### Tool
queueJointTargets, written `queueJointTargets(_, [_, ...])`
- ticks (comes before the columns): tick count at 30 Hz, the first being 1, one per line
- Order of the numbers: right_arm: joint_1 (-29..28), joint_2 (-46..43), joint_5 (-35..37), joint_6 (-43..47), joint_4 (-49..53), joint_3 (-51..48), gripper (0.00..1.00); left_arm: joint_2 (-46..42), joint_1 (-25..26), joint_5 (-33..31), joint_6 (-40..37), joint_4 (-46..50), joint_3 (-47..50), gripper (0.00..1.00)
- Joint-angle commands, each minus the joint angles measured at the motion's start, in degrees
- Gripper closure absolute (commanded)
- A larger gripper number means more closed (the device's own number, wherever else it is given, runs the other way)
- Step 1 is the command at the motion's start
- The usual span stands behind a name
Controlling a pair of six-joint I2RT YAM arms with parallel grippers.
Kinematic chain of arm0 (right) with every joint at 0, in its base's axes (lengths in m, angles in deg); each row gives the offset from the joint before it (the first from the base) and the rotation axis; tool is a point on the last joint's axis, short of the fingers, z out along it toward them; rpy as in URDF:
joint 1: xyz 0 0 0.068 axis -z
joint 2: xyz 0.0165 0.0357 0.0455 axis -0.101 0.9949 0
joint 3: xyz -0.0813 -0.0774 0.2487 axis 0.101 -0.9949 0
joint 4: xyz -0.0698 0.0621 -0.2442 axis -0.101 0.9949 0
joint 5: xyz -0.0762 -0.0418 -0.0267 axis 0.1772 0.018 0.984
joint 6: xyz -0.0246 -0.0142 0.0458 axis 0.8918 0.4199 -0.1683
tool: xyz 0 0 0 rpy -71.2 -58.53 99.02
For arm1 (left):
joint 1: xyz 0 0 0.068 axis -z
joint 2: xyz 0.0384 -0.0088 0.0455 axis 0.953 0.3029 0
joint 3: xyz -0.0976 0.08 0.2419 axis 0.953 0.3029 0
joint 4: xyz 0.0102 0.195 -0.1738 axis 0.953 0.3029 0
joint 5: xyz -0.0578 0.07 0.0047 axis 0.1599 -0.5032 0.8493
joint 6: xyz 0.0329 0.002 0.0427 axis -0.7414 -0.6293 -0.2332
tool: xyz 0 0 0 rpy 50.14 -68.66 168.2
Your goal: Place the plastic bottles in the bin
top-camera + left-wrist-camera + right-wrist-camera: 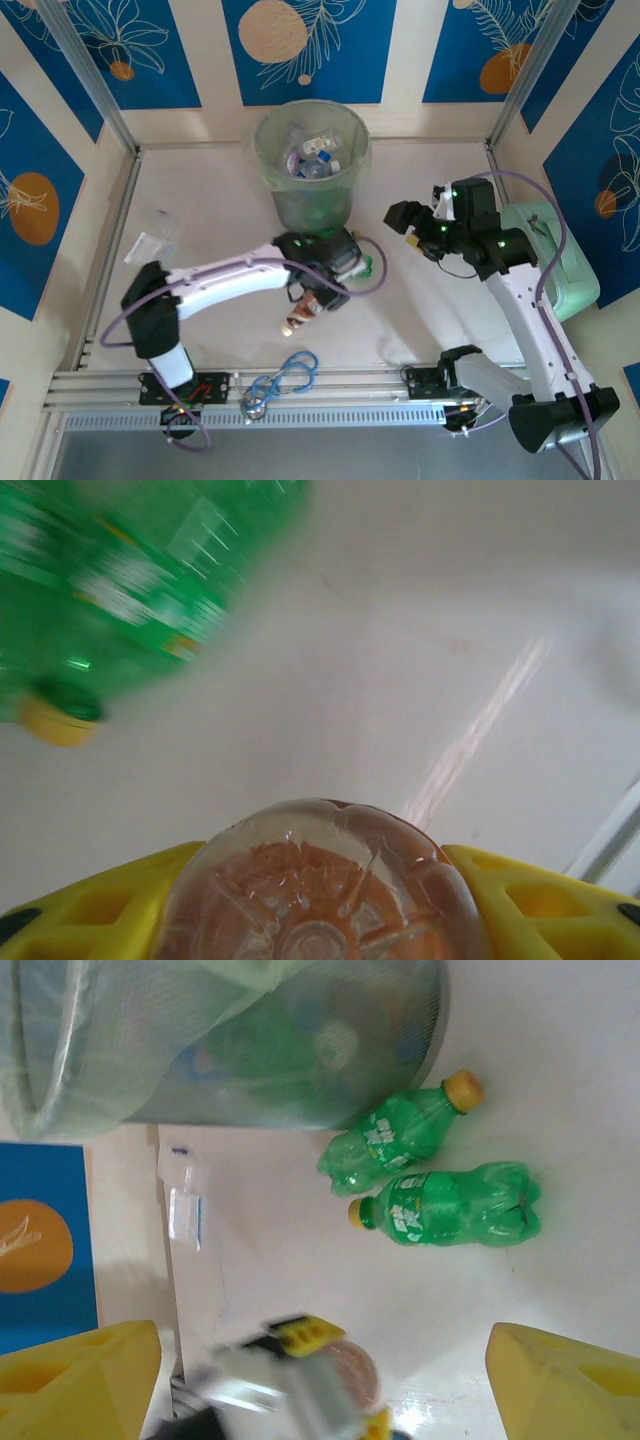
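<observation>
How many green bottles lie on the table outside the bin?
2. Both lie on their sides beside the bin: one green bottle close to its wall, the other just beyond it. Others may be hidden inside the bin.

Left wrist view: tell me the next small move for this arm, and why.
Probably lift the brown bottle straight up off the table. The left gripper has its yellow fingers against the bottle's base on both sides, so it looks gripped. It sits low beside a green bottle, and the bin just beyond has a higher rim.
</observation>
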Motion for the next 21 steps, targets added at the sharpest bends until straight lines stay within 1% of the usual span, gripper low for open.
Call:
queueJointTargets(1, [-2.7,-0.9,-0.5,2.2,-2.6,2.3,0.15,-8.6,-5.7,5.5,9.3,-2.4,-6.3,0.6])
queueJointTargets(3, [-5.2,-0.9,-3.6,3.6,-5.9,2.8,0.15,-11.0,-10.4,8.8,15.0,-3.1,-9.1,0.59])
queueJointTargets(6, [-10.9,-0.2,-8.6,6.3,-10.7,3.7,0.13,-13.8,-18.2,16.1,26.0,-6.5,-10.3,0.59])
queueJointTargets(8, [-14.8,0.8,-11.0,7.4,-12.7,4.5,0.11,-15.8,-22.9,22.4,33.8,-12.3,-7.7,0.59])
queueJointTargets(11, [-19.5,2.3,-11.7,8.3,-14.4,5.7,0.08,-18.8,-27.9,28.5,47.0,-24.6,-0.2,0.58])
queueJointTargets(14, [-22.6,4.0,-9.6,8.9,-14.7,7.1,0.08,-21.4,-30.8,31.5,59.7,-39.3,9.2,0.58])
queueJointTargets(16, [-23.5,5.3,-8.8,9.3,-14.6,8.0,0.09,-22.3,-31.7,32.4,66.7,-47.4,13.8,0.58])
queueJointTargets(17, [-23.9,6.1,-8.4,9.6,-14.3,8.6,0.1,-22.3,-32.0,33.0,68.8,-50.5,15.1,0.58])
queueJointTargets(19, [-24.7,7.6,-7.6,10.7,-12.9,10.1,0.12,-22.5,-32.2,33.7,70.0,-51.7,15.4,0.58])
queueJointTargets(21, [-26.0,8.8,-5.0,12.0,-11.1,11.7,0.13,-23.0,-32.3,33.8,70.3,-52.3,15.3,0.58])
